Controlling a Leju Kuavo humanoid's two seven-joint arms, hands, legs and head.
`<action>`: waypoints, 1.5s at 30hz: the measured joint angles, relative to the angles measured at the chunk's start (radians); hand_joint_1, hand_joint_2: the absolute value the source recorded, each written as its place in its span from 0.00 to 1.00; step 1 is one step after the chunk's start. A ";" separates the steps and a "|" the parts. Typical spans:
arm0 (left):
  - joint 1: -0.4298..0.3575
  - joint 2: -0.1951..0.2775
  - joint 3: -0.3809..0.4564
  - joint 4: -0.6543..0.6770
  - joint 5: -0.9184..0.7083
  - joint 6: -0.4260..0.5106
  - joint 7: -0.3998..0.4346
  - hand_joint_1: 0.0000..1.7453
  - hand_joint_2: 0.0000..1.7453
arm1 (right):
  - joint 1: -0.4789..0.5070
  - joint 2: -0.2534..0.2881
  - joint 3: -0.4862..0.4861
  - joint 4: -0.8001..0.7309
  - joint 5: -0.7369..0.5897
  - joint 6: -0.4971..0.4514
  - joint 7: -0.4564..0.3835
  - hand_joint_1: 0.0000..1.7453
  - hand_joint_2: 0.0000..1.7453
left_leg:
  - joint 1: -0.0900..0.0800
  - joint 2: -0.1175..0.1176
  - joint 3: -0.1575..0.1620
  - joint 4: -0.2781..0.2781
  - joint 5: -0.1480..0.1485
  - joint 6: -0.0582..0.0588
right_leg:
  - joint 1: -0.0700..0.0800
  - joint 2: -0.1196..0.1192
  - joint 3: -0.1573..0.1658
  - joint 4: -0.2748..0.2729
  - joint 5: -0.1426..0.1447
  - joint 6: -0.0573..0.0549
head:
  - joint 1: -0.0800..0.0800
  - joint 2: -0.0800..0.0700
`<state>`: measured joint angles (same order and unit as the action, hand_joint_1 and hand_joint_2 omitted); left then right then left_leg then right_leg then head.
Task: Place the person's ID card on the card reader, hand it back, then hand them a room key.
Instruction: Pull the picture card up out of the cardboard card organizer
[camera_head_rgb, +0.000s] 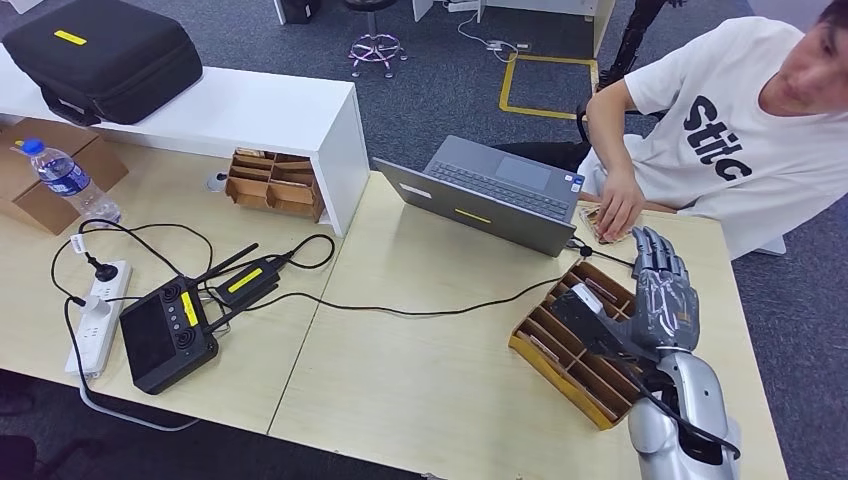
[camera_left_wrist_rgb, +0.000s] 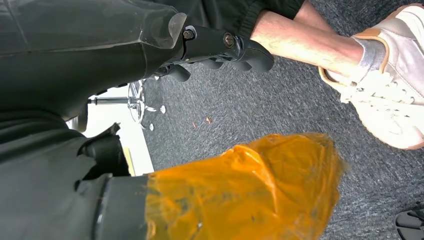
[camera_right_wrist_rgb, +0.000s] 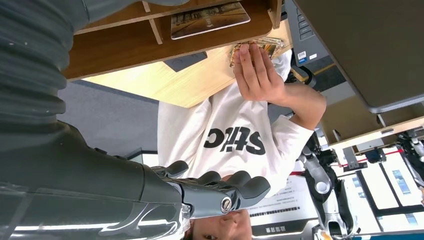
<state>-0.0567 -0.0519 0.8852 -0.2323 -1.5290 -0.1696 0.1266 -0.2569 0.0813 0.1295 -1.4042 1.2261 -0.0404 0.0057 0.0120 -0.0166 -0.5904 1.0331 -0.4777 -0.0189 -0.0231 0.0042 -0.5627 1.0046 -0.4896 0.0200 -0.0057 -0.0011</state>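
My right hand (camera_head_rgb: 665, 290) hovers open and empty, fingers stretched toward the person, above the right end of a cardboard organizer tray (camera_head_rgb: 545, 362). My black wrist camera (camera_head_rgb: 583, 312) with a cable hovers over the tray's slots just left of the hand. The person's hand (camera_head_rgb: 615, 205) presses flat on a card (camera_head_rgb: 590, 217) on the table beyond the tray; the right wrist view shows that hand (camera_right_wrist_rgb: 255, 70) on the card (camera_right_wrist_rgb: 260, 46). A key card (camera_right_wrist_rgb: 210, 20) lies in a tray slot. My left hand (camera_left_wrist_rgb: 215, 47) hangs over the floor, holding nothing.
A grey laptop (camera_head_rgb: 490, 190) stands open left of the person. Further left lie a black controller (camera_head_rgb: 165, 335), a power strip (camera_head_rgb: 100, 315), trailing cables, a water bottle (camera_head_rgb: 70, 180), a second organizer (camera_head_rgb: 275, 182) and a black bag (camera_head_rgb: 105, 55) on a white shelf.
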 joint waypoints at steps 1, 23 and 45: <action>0.000 0.000 0.000 0.000 0.000 0.000 0.000 0.00 0.00 | 0.000 0.000 0.000 0.000 0.000 0.000 0.000 0.00 1.00 | 0.000 0.000 0.000 0.000 0.000 0.000 | 0.000 0.000 0.000 0.000 0.000 0.000 | 0.000 0.000; -0.001 0.000 -0.033 0.000 0.000 0.000 -0.004 0.00 0.00 | -0.072 0.025 -0.065 0.173 0.020 0.009 0.021 0.00 1.00 | 0.000 0.000 0.000 0.000 0.000 0.000 | 0.000 0.000 0.000 0.000 0.000 0.000 | 0.000 0.000; -0.001 0.000 -0.039 0.000 0.000 0.000 -0.004 0.00 0.00 | -0.078 0.031 -0.070 0.205 0.020 0.007 0.021 0.00 1.00 | 0.000 0.000 0.000 0.000 0.000 0.000 | 0.000 0.000 0.000 0.000 0.000 0.000 | 0.000 0.000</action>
<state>-0.0573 -0.0519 0.8457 -0.2323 -1.5290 -0.1696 0.1224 -0.3347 0.1118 0.0597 -1.1996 1.2459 -0.0332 0.0268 0.0120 -0.0166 -0.5904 1.0332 -0.4775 -0.0187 -0.0231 0.0041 -0.5626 1.0046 -0.4896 0.0201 -0.0057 -0.0011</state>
